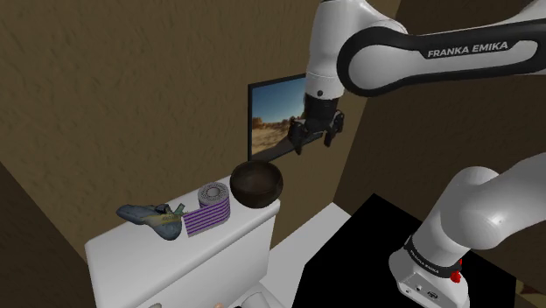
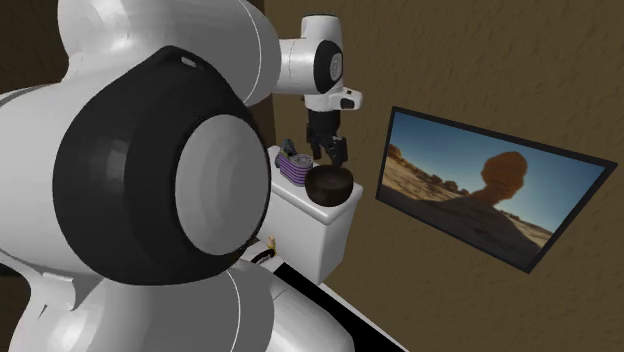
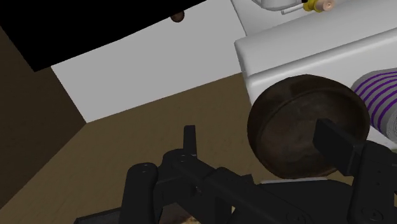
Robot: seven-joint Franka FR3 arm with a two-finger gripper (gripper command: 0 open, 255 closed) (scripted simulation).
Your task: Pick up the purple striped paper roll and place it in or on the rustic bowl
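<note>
The purple striped paper roll (image 1: 209, 210) stands on its end on a white boxy top (image 1: 131, 249), touching the dark brown bowl (image 1: 256, 184) at that top's far corner. My gripper (image 1: 315, 137) hangs open and holds nothing, above the bowl and a little toward the shoulder view's right. In the wrist view the bowl (image 3: 299, 124) sits just beyond my gripper (image 3: 264, 143), with the roll (image 3: 380, 98) to the right of the bowl. From the second exterior view the gripper (image 2: 328, 150) hovers over the bowl (image 2: 328, 186), and the roll (image 2: 296, 167) stands beside it.
A blue shoe-like thing (image 1: 150, 220) lies on the white top beside the roll, away from the bowl. A framed desert picture (image 2: 490, 195) hangs on the brown wall close behind the gripper. A black area (image 1: 367, 236) lies below, by the stand.
</note>
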